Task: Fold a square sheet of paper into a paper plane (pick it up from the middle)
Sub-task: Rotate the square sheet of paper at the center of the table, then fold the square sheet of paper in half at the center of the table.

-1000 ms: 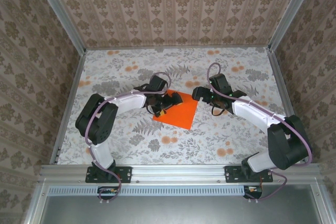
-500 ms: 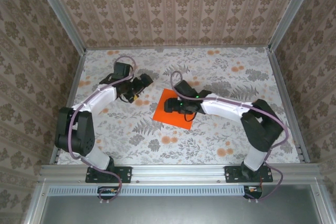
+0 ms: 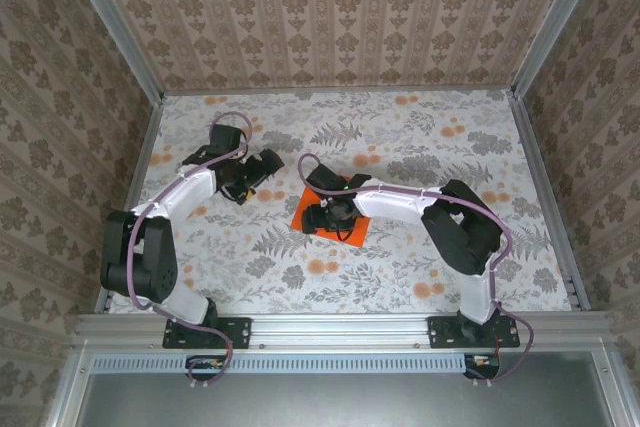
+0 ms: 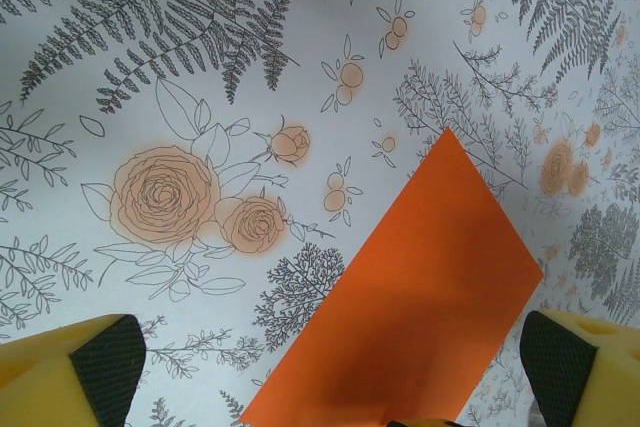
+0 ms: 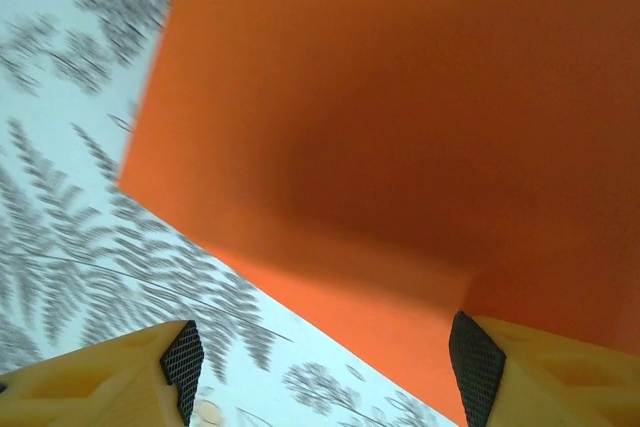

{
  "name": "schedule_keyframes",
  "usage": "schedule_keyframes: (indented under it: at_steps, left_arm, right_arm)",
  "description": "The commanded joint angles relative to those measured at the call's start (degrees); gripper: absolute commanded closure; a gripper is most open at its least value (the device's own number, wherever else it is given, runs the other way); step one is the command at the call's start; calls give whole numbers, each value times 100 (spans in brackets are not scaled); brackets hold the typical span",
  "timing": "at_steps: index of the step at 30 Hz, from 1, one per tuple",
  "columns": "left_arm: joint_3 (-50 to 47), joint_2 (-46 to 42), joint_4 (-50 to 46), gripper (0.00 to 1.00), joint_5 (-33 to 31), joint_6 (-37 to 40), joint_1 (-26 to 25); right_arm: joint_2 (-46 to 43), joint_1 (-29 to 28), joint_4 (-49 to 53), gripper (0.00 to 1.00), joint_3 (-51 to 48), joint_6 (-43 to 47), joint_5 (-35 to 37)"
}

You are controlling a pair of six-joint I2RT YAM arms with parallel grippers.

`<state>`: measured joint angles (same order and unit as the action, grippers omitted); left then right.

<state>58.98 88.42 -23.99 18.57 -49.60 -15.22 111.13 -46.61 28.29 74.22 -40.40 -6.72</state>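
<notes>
Your partly closed right gripper (image 5: 328,359) has come over the middle of the square sheet of paper (image 4: 420,287), the open left gripper (image 3: 264,163) has retreated; grasp next.

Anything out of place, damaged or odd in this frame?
Nothing stands out. The square sheet of paper lies flat on the table, no tear or fold visible, merely turned diagonal to the table's edges. The right hand is partly closed above it.

Table (image 3: 420,247): top is covered in pale fern-and-flower print, dotted with pale-orange blooms. One square sheet of paper (image 3: 303,213), bright orange, is laid on it, set cornerwise near frame centre.
</notes>
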Motion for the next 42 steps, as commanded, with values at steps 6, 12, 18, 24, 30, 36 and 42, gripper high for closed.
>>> schedule_keyframes:
  at_steps: [6,12,18,24,30,36,42]
  left_arm:
    - [-57,74,23,0,-61,169,46]
    - [-59,97,52,0,-34,222,44]
    - [-45,98,72,0,-29,245,44]
    - [-83,84,84,0,42,313,46]
    - [-131,61,49,0,116,403,44]
    - [-172,116,93,0,226,442,46]
    - [-221,156,163,0,280,435,44]
  right_arm:
    - [-196,8,1473,29,-366,1339,38]
    - [-1008,277,1863,26,-1046,2189,189]
    - [-1462,429,2160,18,-712,1661,854]
    - [-1389,468,1768,0,-405,433,1628]
    - [-700,543,1647,0,165,91,1783]
    - [-115,543,1806,0,634,10,1373]
    - [202,530,1720,0,855,-147,1126]
